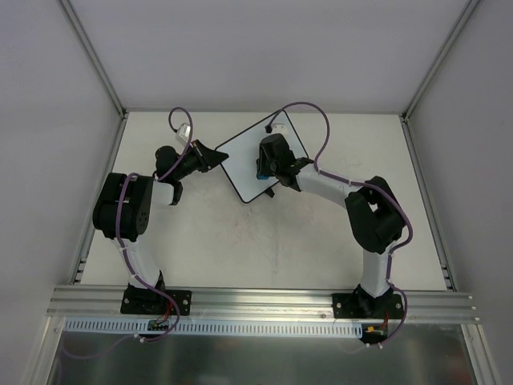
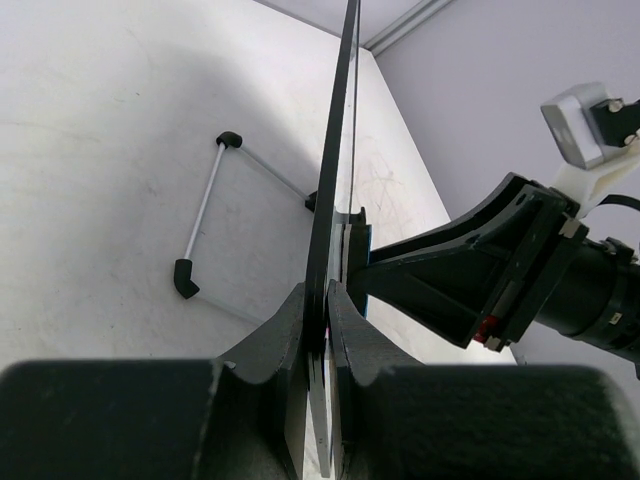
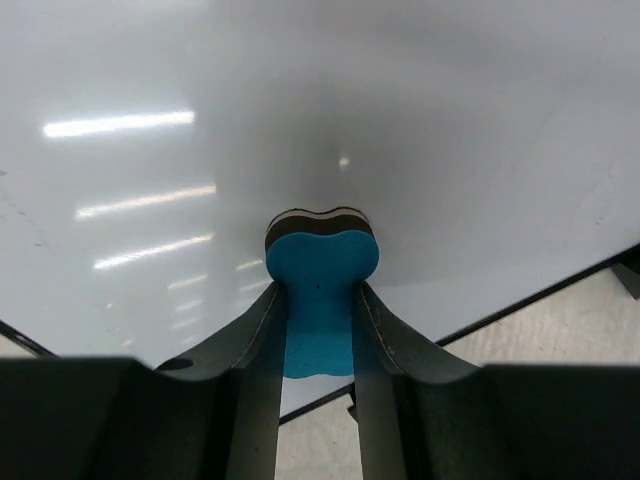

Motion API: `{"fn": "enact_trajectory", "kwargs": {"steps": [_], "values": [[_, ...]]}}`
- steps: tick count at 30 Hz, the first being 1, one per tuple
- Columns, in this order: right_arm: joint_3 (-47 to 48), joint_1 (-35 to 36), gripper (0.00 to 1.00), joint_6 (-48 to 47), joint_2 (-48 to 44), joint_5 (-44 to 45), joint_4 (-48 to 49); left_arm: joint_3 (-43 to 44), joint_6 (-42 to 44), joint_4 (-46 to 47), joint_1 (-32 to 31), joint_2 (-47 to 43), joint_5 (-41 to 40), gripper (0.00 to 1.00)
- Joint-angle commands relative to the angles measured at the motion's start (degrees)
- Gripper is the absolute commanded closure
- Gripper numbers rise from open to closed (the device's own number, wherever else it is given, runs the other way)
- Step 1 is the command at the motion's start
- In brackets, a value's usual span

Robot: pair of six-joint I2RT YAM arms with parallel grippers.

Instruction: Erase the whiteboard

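The whiteboard [image 1: 244,164], white with a thin black frame, lies tilted at the back middle of the table. My left gripper [image 1: 215,157] is shut on its left edge; in the left wrist view the board's edge [image 2: 335,180] runs between my fingers. My right gripper [image 1: 264,167] is over the board, shut on the blue bone-shaped eraser [image 3: 322,290]. The eraser's dark felt end presses on the white surface [image 3: 300,110]. No red drawing shows around it. In the left wrist view the right gripper [image 2: 440,275] sits beside the board with the eraser [image 2: 366,270].
A thin metal stand with black feet [image 2: 200,225] shows under the board in the left wrist view. Grey walls enclose the table at left, back and right. An aluminium rail [image 1: 264,303] runs along the near edge, carrying both arm bases.
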Motion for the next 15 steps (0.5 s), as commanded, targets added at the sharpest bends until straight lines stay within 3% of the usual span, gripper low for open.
{"fn": "enact_trajectory", "kwargs": {"steps": [1,15], "values": [[2.6,2.0,1.0,0.2,5.4,-12.4,8.5,-0.5,3.3,0.6,-1.3,-1.6,2.8,1.0],[1.8,2.4,1.0,-0.1,6.0,-22.1,15.3,-0.3,3.3,0.6,-1.5,-1.3,2.9,1.0]]}}
